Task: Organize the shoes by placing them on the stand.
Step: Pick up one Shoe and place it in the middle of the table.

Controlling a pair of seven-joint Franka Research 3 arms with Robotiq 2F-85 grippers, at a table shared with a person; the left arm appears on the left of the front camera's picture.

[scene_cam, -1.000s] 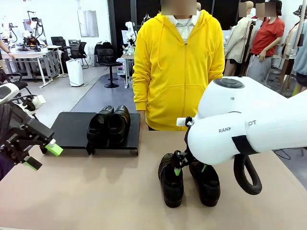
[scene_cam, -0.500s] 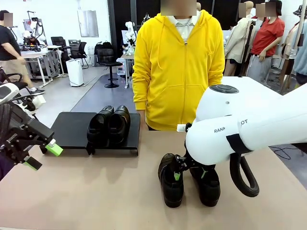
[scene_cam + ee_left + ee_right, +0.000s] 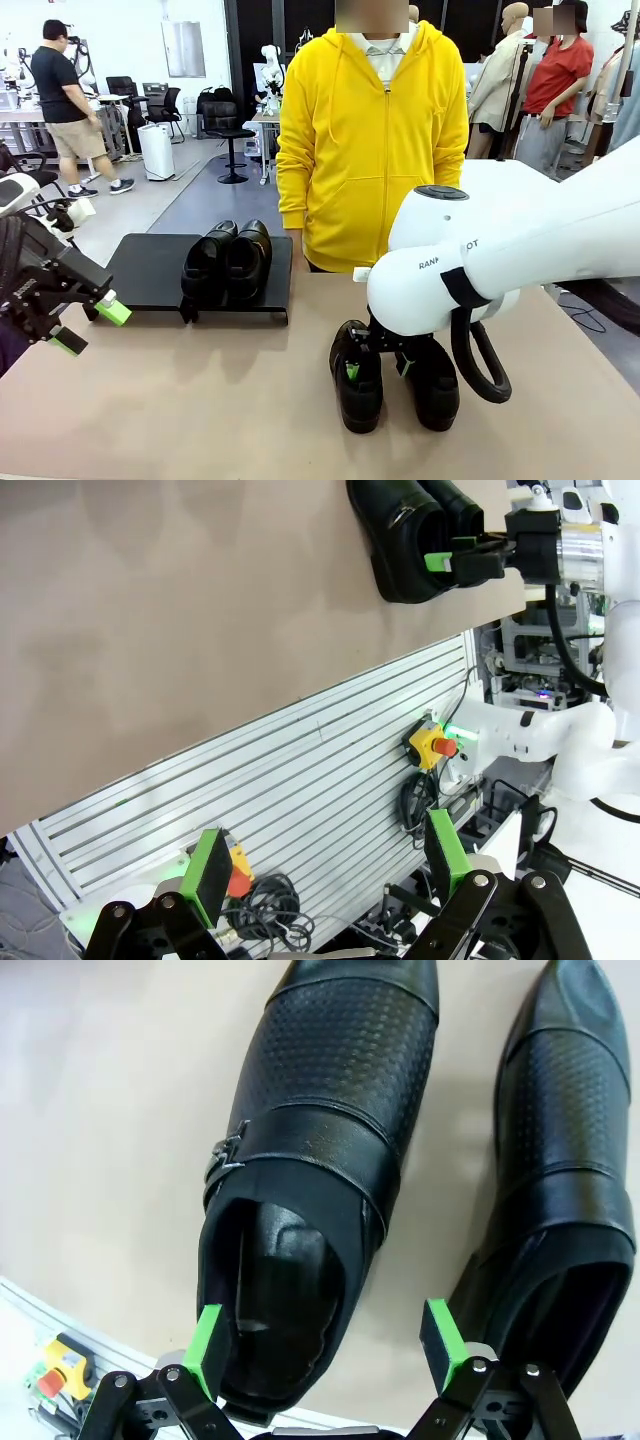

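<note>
Two black glossy shoes (image 3: 228, 262) stand side by side on the right part of the low black stand (image 3: 150, 265) at the far left. Two more lie on the beige table near the middle: one shoe (image 3: 357, 385) (image 3: 310, 1180) and its neighbour (image 3: 432, 385) (image 3: 560, 1190). My right gripper (image 3: 378, 365) (image 3: 324, 1345) hangs open over the heel end of the first one, one green pad at its opening and the other in the gap between the pair, touching nothing that I can see. My left gripper (image 3: 92, 325) (image 3: 328, 865) is open and empty at the table's left edge.
A person in a yellow hoodie (image 3: 372, 140) stands at the far side behind the table (image 3: 200, 400). The left half of the stand is bare. The left wrist view shows the table's slatted side panel with a red emergency button (image 3: 443, 745) and cables.
My right arm has swung left and lower, bringing its open gripper down over the heel of the left loose shoe. The left arm has stayed still. A person walks past in the background.
</note>
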